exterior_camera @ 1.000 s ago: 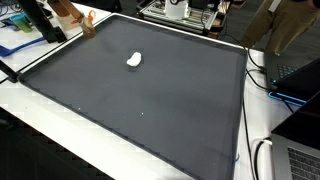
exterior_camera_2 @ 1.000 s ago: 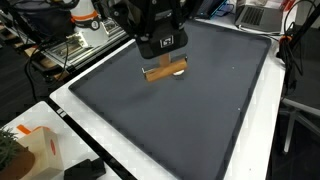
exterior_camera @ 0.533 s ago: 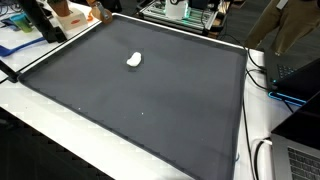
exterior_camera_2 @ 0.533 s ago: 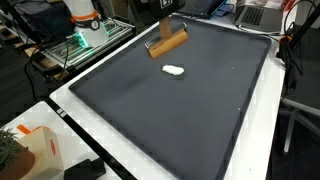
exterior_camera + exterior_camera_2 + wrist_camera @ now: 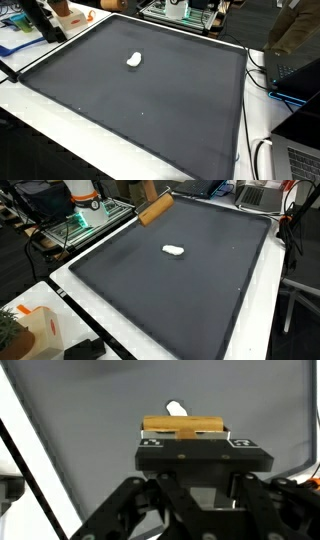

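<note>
Since a second ago: wooden block (image 5: 155, 208) raised higher above dark mat (image 5: 180, 300) and carried toward its far edge. White lump (image 5: 173, 250) uncovered, lying alone mid-mat. Hand (image 5: 186, 434) clamped on block, held crosswise in air above worktop (image 5: 90, 300).

A mat (image 5: 150, 110) lies on the worktop (image 5: 60, 125) and covers most of it, leaving a bare rim all round. A lump (image 5: 134, 59) lies on the mat, toward its far left part in an exterior view and nearer the far middle in an exterior view (image 5: 174, 251). The block (image 5: 155, 208) sits behind and left of the lump, apart from it, over the mat's far edge and seemingly off the surface. In the wrist view the block (image 5: 170, 426) lies crosswise in the gripper (image 5: 186, 432), with the lump (image 5: 176, 408) just beyond it. A laptop (image 5: 300, 160) stands right of the worktop.
</note>
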Robot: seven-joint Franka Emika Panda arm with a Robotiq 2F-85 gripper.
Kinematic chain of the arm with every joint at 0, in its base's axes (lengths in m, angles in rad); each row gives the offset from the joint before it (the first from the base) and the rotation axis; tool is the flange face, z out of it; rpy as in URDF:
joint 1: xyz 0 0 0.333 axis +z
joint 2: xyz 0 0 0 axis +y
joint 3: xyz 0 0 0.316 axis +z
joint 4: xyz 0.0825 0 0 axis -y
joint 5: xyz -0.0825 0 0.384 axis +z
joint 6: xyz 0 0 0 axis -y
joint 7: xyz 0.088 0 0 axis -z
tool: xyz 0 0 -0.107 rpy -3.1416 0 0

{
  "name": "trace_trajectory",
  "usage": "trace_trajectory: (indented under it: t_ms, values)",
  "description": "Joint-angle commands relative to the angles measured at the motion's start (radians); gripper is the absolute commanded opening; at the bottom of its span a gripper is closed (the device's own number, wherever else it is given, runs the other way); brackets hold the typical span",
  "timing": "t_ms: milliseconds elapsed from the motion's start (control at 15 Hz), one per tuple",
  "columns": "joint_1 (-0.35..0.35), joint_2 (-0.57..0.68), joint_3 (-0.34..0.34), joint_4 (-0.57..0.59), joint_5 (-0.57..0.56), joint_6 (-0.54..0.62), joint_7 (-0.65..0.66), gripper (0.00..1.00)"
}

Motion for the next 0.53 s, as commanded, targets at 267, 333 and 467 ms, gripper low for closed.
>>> trace_trajectory:
  t_ms: [267,333,467]
  values:
    - [0.033,-0.112,-0.044,-0.164,-0.017,0.053,-0.077,0.22]
    - [0.038,-0.165,-0.024,-0.225,-0.045,0.108,-0.007,0.22]
    - [0.054,-0.235,0.006,-0.302,-0.090,0.171,0.097,0.22]
